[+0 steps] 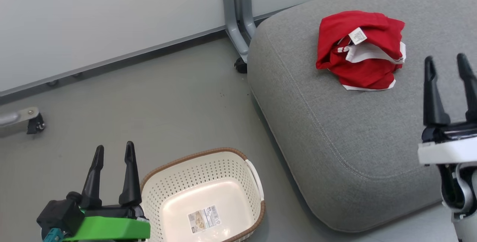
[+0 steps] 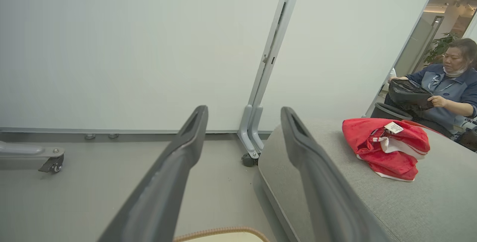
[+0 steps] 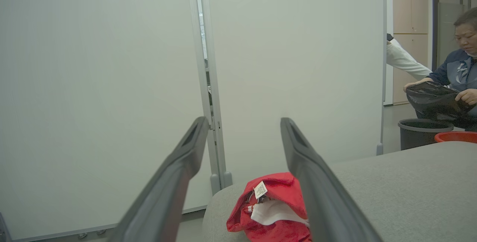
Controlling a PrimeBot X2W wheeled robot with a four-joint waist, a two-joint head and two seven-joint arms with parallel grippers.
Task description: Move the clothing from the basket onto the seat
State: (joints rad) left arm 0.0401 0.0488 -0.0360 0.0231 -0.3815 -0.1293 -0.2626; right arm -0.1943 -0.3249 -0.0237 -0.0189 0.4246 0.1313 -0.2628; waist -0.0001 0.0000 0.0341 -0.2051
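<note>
Seems done: clothing (image 1: 359, 50) on seat (image 1: 335, 141) at two o'clock, basket (image 1: 203, 193) bare. Open and empty: left pincer (image 1: 114, 146), right pincer (image 1: 445, 57). Back off slowly.

Head camera looks down; wrist cameras face the wall (image 2: 111, 48) (all share clothing (image 2: 395, 165)).

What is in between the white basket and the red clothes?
In the head view, just a strip of grey floor and then bare seat cushion lie between the basket and the clothing. Nothing else sits there.
</note>
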